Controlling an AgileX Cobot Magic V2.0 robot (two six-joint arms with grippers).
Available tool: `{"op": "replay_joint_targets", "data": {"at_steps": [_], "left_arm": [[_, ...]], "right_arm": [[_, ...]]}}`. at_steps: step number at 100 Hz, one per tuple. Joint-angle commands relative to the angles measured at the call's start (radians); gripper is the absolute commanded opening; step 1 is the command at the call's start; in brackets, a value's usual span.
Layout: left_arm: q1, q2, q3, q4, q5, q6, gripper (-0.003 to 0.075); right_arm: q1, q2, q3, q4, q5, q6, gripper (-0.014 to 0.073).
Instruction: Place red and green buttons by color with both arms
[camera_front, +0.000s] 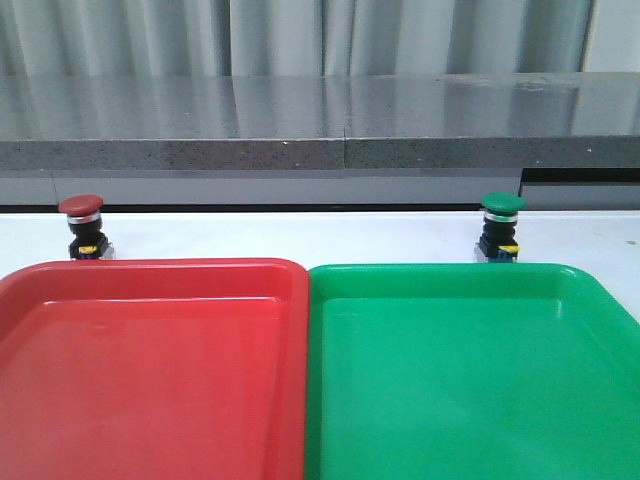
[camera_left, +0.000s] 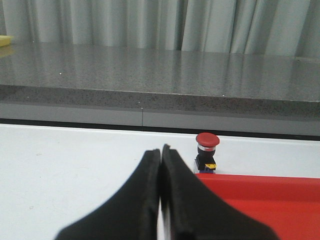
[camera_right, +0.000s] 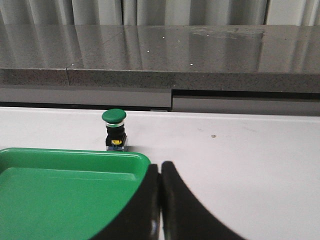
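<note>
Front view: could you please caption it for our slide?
Red button and green button stand upright behind matching, empty trays.

The front view sits low and near the table (camera_front: 300, 232), facing forward over the red tray (camera_front: 150, 370) and green tray (camera_front: 470, 370) toward a grey counter (camera_front: 320, 120) and curtain. The left wrist view looks the same way from low over the table — past its closed left gripper (camera_left: 161, 149) — and shares the red button (camera_left: 207, 152) (camera_front: 82, 228) and the red tray's far edge with the front view. The right wrist view does likewise past the right gripper (camera_right: 160, 164), sharing the green button (camera_right: 114, 129) (camera_front: 500, 228) and green tray.
</note>
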Motion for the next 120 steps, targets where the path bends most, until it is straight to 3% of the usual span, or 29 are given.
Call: {"op": "replay_joint_targets", "data": {"at_steps": [1, 22, 47, 76, 120], "left_arm": [[0.002, -0.029, 0.006, -0.028, -0.078, -0.011, -0.0019], [0.002, 0.026, -0.14, -0.071, -0.017, -0.011, -0.0019], [0.002, 0.248, -0.411, -0.118, 0.32, -0.011, -0.0019], [0.002, 0.51, -0.661, -0.122, 0.586, -0.004, -0.0019], [0.002, 0.666, -0.704, -0.122, 0.655, -0.004, -0.0018]], "right_arm": [[-0.005, -0.023, -0.014, 0.001, -0.081, -0.006, -0.0067], [-0.005, -0.023, -0.014, 0.001, -0.081, -0.006, -0.0067], [-0.005, -0.023, -0.014, 0.001, -0.081, -0.006, -0.0067], [-0.005, -0.023, -0.014, 0.001, -0.081, -0.006, -0.0067], [-0.005, -0.023, -0.014, 0.001, -0.081, -0.006, -0.0067]]}}
